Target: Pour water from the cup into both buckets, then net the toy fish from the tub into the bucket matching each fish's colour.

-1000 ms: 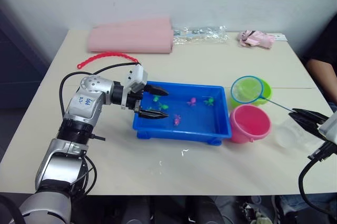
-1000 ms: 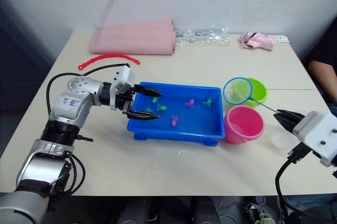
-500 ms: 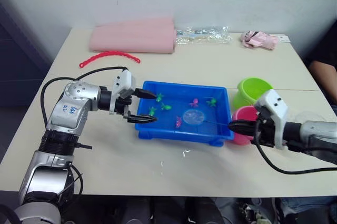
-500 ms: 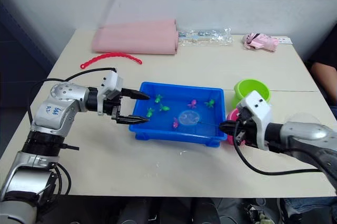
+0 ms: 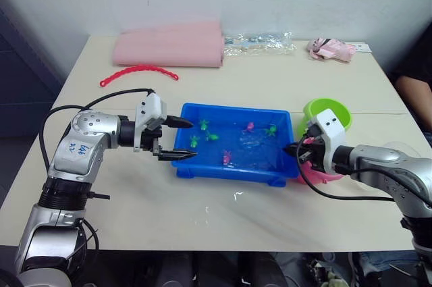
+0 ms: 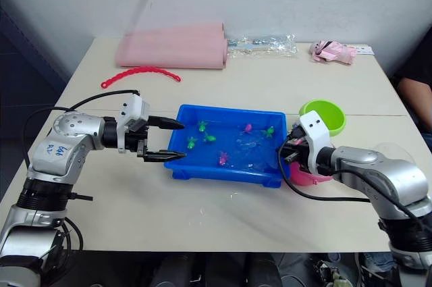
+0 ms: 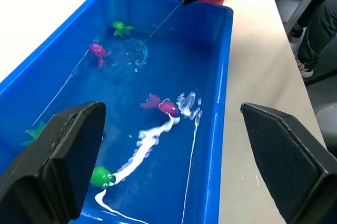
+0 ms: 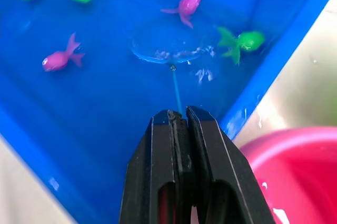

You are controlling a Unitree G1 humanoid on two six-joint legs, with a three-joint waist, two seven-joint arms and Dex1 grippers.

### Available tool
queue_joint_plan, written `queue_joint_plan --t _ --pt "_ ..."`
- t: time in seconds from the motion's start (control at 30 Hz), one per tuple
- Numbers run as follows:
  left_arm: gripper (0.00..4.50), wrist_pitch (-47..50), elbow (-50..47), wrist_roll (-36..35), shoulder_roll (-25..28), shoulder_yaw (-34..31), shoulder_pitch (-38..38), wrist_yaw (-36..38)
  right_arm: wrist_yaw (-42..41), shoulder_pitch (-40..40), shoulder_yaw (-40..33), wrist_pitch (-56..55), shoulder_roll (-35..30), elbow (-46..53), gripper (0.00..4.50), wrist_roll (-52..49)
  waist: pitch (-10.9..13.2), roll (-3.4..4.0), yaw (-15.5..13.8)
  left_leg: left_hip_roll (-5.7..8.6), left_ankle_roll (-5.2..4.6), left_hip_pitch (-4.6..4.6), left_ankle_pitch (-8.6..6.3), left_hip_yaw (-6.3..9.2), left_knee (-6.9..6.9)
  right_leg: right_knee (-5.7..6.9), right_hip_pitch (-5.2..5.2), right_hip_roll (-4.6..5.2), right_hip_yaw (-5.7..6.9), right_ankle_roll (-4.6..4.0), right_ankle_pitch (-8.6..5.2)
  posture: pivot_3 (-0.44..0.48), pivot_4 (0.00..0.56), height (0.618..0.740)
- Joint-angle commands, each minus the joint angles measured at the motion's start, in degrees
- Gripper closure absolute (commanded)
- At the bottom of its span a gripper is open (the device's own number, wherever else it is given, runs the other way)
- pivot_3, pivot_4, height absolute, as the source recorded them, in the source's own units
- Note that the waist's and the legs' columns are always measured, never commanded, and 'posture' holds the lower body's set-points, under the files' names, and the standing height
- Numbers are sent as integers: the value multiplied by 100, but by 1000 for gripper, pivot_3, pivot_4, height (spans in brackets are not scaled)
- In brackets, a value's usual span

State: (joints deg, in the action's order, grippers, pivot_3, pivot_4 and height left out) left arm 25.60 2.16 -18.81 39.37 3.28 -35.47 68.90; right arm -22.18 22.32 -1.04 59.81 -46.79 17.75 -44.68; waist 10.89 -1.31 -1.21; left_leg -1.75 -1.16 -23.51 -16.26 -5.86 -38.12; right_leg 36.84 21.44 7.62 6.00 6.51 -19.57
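While hoop sits under water: step in hand judged as netting a fish, pouring apparently done, since tub holds water.

Right gripper [image 8: 179,116]: fingers pinched together on the thin wire handle of the net [image 8: 168,50], still moving, just over tub's right rim.

Net: hoop straight ahead of the right fingertips, sunk in the tub [image 5: 233,165], lying close to flat.

Fish near hoop: pink fish [image 8: 185,6] just beyond the far rim; green fish [image 8: 243,41] just beside it, off to one side; another pink fish [image 8: 59,59] farther off on the opposite side.

Left gripper [image 5: 179,139]: fingers spread wide, nothing held, tips straddling tub's left wall, one reaching over the water, both held well above the tub.

Buckets: pink bucket [image 8: 295,155] right beside and beneath the right wrist; green bucket [image 5: 329,111] just behind it.

To do it well: slide hoop beneath one fish only, lift slowly and level, let water drain through mesh, keep handle from twisting between the fingers; pink fish to pink bucket means a very short carry.

Risk: thin wire likely to roll in a narrow pinch; quick sweep likely to push fish away on the ripple.

Materials: tub glossy rigid blue plastic, raised rim, rectangular; fish tiny, smooth, moulded plastic; mesh fine and near transparent when wet; buckets round, smooth plastic.

Cup: not made out clearly.
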Motion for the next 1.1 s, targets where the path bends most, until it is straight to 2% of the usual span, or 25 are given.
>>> queue_joint_plan --t 0.03,0.3,0.43,0.57,0.8,0.87,1.03,1.1 --pt "31 -23 -146 -120 35 -87 -115 7 -17 129 -416 -93 80 304 4500 23 0 0 -1 0 0 -1 0 -2 0 1 2 0 -1 0 0 0 150 738" --pt "31 -163 129 -62 -178 76 -349 93 -114 -272 -666 -29 120 883 4500 47 0 0 -11 0 0 -3 0 -2 0 0 4 -1 -3 0 0 0 150 738" --pt "31 -238 313 -34 -278 141 -507 149 -376 -597 -698 -346 -145 1180 4500 306 0 0 -12 1 0 -2 0 -5 0 2 5 -1 -4 0 0 0 150 738" --pt "31 -203 459 -102 -421 193 -670 211 -627 -1190 -1216 -736 -357 1768 4500 435 0 0 -13 1 -1 -3 0 -6 2 1 6 -3 -4 0 0 0 150 738" --pt "31 -54 743 -260 -936 257 -1020 277 -1147 -2769 -3119 -1249 -519 3072 4500 611 0 -1 -33 3 -1 -6 -1 -1 -2 -2 1 -4 -3 4 2 0 150 738" --pt "31 -67 821 -283 -1059 301 -1089 335 -1304 -3188 -3675 -1302 -459 3325 4500 626 0 -1 -34 2 -1 -3 -1 0 -1 -2 -1 -5 -4 4 2 0 150 738" --pt "31 -209 1105 -271 -1359 474 -1297 615 -1833 -4518 -5771 -1203 -32 3743 4500 644 0 -1 -45 2 -1 0 0 1 0 -2 -5 -10 -4 3 2 0 150 738" --pt "31 -333 1244 -206 -1451 514 -1359 658 -2069 -4979 -6245 -1378 85 3776 4500 807 0 -1 -44 3 -1 4 0 0 1 -4 -8 -11 -6 4 2 0 150 738"
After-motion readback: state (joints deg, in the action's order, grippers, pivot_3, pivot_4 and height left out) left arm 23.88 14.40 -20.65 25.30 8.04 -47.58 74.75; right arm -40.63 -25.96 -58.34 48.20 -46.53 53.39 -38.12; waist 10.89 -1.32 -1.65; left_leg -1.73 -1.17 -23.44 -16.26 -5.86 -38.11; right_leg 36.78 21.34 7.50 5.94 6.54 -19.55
